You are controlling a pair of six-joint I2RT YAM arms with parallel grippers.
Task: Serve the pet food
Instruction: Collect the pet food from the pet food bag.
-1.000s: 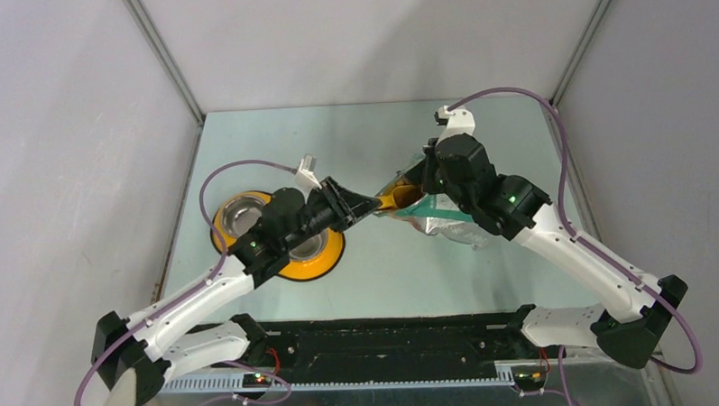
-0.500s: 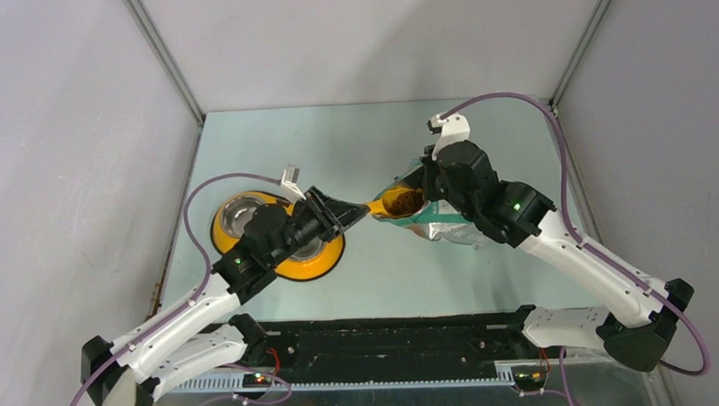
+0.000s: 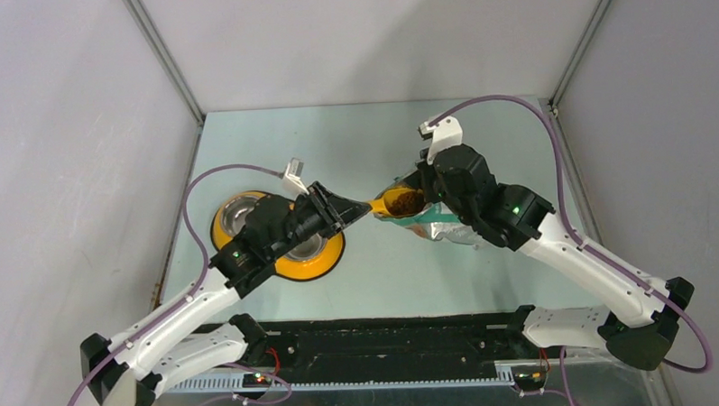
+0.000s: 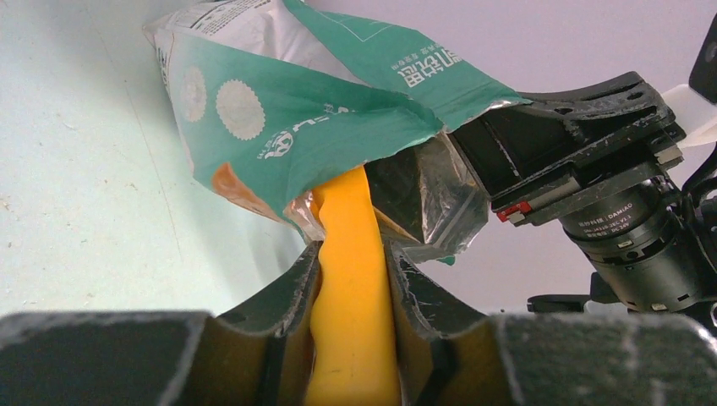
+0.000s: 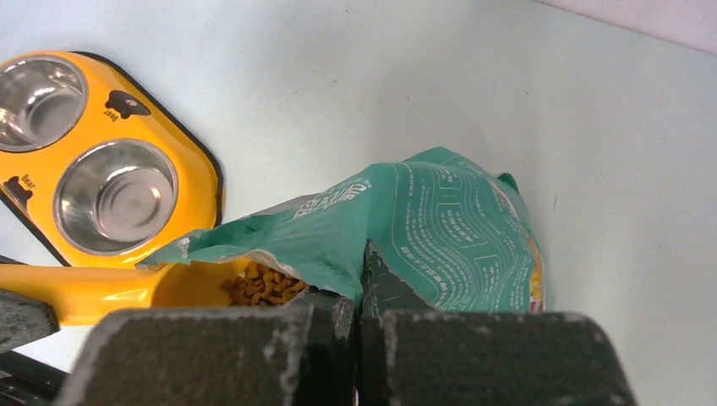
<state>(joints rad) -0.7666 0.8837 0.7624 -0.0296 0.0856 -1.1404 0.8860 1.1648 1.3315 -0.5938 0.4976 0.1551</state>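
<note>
Pale green tabletop (image 3: 372, 139) lay under both arms, where the left gripper (image 3: 345, 209) pinched the handle of an orange scoop (image 3: 385, 203) heaped with pet food (image 3: 407, 202) at the mouth of the green bag (image 3: 447, 225), whose edge the right gripper (image 5: 359, 283) held with fingers pressed together, near a yellow twin-bowl feeder (image 3: 326, 263).

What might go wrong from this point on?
The orange plastic scoop in the left hand is full of brown kibble pellets; tilting it on the way to the yellow two-bowl feeder may spill some. The edge of the green foil bag overhangs the scoop, and the right hand pinches only that edge, so withdrawing may drag the bag.
</note>
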